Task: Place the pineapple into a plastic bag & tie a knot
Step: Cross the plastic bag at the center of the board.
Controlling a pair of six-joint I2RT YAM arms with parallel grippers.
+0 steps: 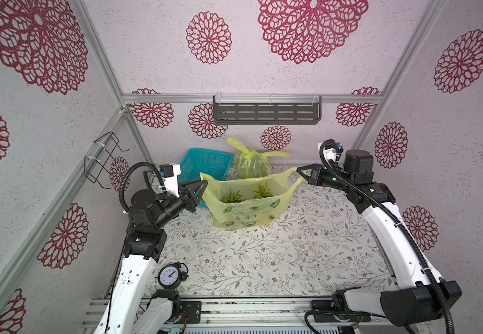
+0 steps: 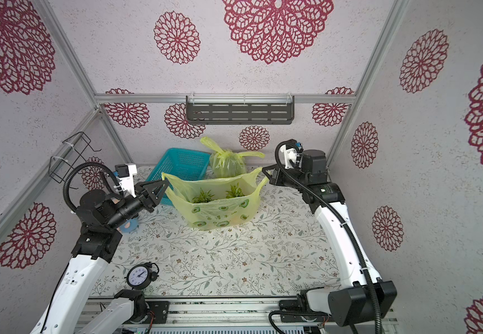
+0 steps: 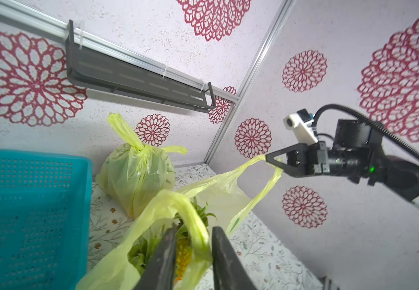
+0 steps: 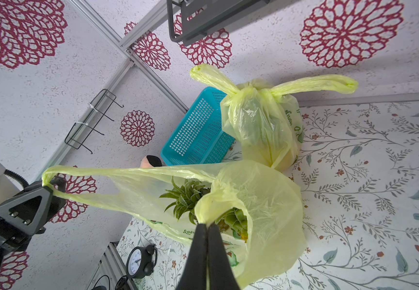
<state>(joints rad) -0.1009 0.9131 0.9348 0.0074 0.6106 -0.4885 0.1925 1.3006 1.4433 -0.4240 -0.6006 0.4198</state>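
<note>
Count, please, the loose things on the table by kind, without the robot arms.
Plastic bags: 2 (open bag, tied bag)
Pineapple tops in the open bag: 2
Basket: 1
Clock: 1
Half-hidden small object: 1
Total: 7

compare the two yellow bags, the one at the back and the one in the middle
The back bag is knotted shut, handles sticking out loose; the middle bag gapes open, handles stretched to the left gripper and right gripper. Pineapple leaves show in the middle bag's mouth; the back bag's contents are blurred by plastic. Both are thin yellow-green plastic.
</note>
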